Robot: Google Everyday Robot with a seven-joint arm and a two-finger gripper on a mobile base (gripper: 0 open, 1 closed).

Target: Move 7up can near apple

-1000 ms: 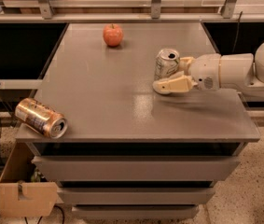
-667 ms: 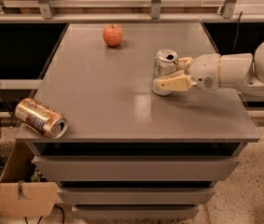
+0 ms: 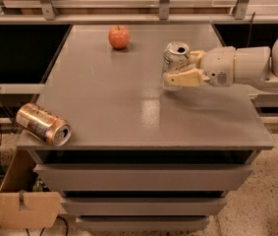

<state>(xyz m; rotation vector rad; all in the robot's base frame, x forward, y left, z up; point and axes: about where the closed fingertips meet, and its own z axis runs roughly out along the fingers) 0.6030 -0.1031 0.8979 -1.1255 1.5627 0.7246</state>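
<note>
Silver-white and upright, the 7up can [image 3: 175,57] is at the right side of the table [image 3: 104,112], our gripper [image 3: 179,69] clasped around it, and we judge the apple [image 3: 119,36] well apart, leftward and farther back.

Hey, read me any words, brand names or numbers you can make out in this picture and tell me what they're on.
Nothing here can be read outright.
7up can, clasped by the gripper at the right of the table: markings too blurred to read.
Gold can, on its side at the front left corner: print too blurred to read.
Apple, at the back: no label visible.
</note>
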